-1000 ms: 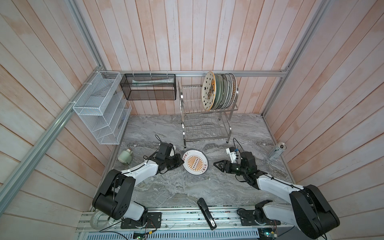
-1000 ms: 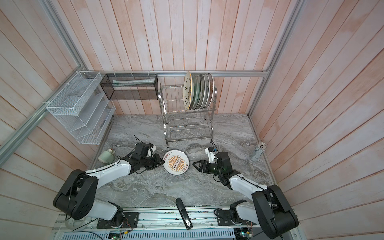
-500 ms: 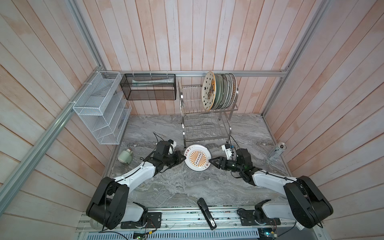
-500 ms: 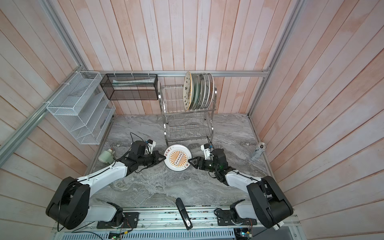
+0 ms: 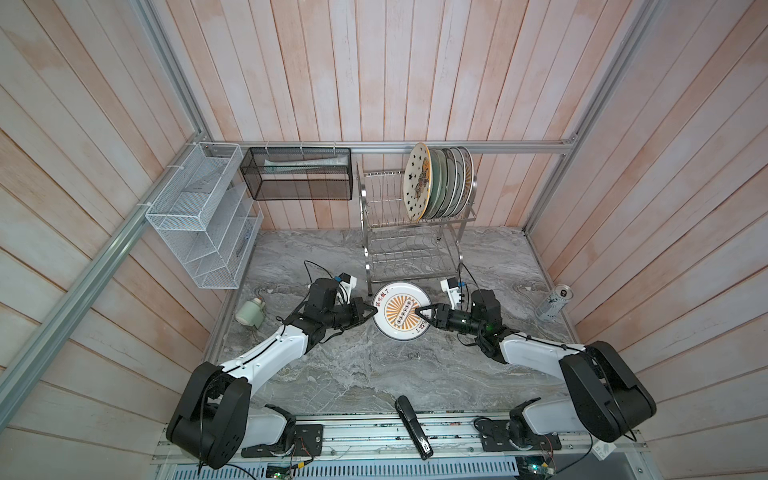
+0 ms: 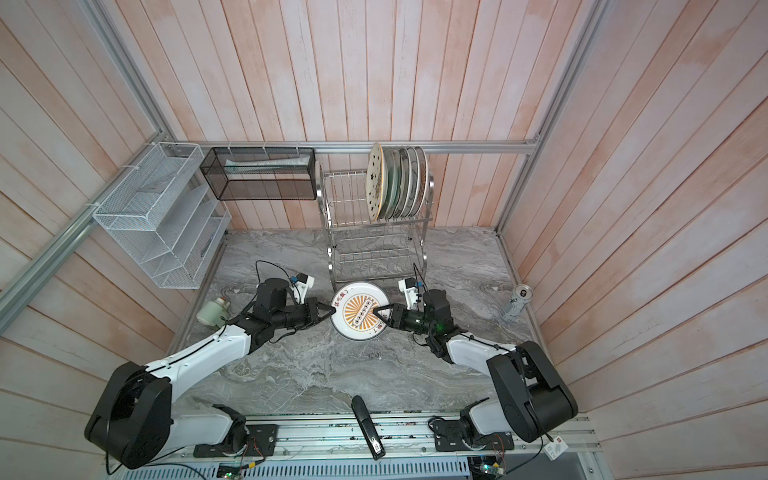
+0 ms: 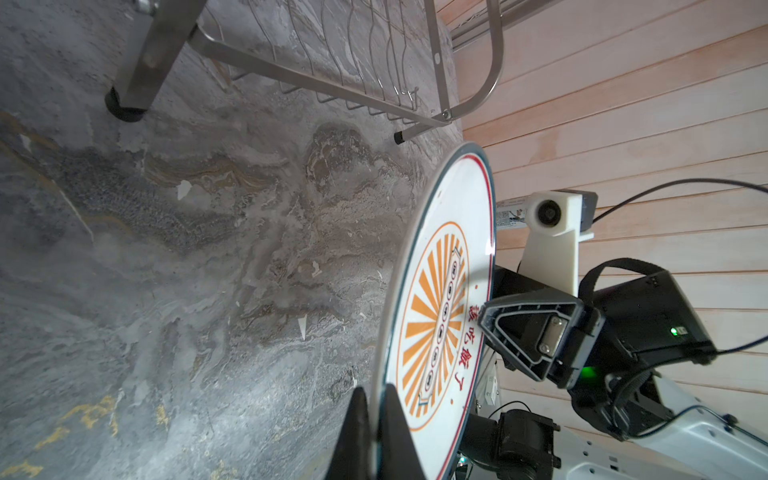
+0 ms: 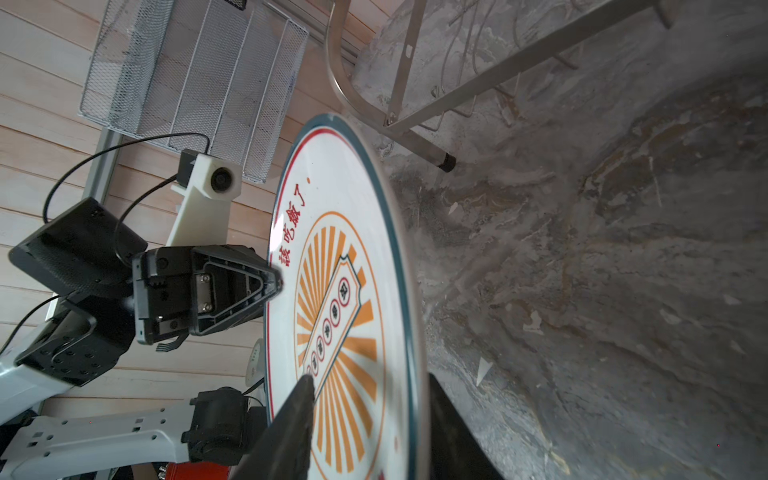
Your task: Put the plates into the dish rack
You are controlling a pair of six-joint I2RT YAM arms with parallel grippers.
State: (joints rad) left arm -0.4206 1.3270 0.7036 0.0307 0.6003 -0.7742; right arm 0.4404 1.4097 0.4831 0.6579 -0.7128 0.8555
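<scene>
Since a second ago: sunburst plate (image 5: 401, 309) off bench (image 5: 374, 370). It lay flat, now hangs tilted just in front of dish rack (image 5: 409, 249). Left tool (image 5: 371, 311) clenched on its left rim. Right tool (image 5: 420, 318) has come in from well apart; jaws straddle right rim, narrowing, but cannot tell if they bite yet. Likely handover or two-arm carry toward free upper slots beside other plates (image 5: 440, 183).

Plate: glossy glazed ceramic, thin teal-edged rim, probably slippery. Rack: shiny steel wire. Bench: grey, marbled.
</scene>
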